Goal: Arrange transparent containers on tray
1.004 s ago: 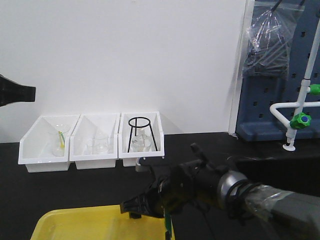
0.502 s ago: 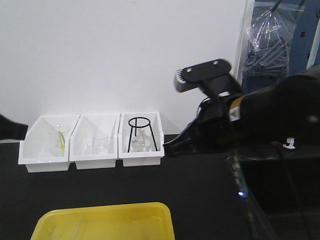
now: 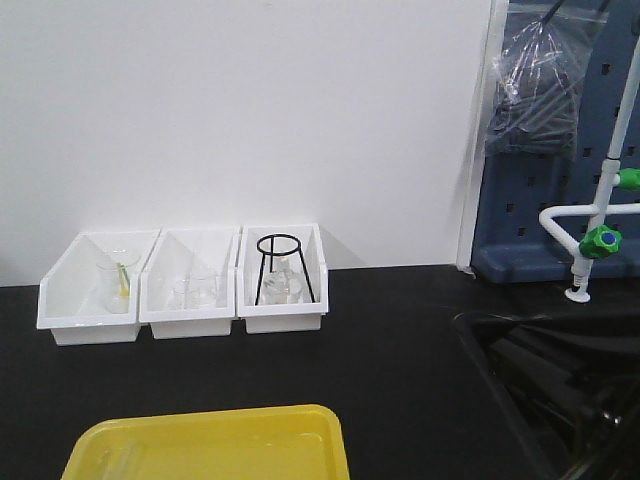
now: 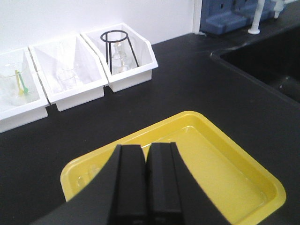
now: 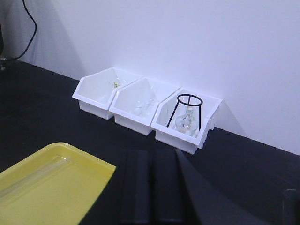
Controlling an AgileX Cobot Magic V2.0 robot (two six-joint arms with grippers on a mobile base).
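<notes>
Yellow tray at the near edge of the black desk, a little left of centre; faint clear test tubes seem to lie along its left side, their number too faint to tell; tray otherwise bare. A second ago the right arm reached over the tray's right rim; it rose half a second ago and is now at the lower right of the front view, suggesting a tube just set down. Left tool and right tool both pressed closed on nothing, hovering near the tray. Three white bins along the far edge hold beakers, a flask and a black wire stand; sink at the right.
</notes>
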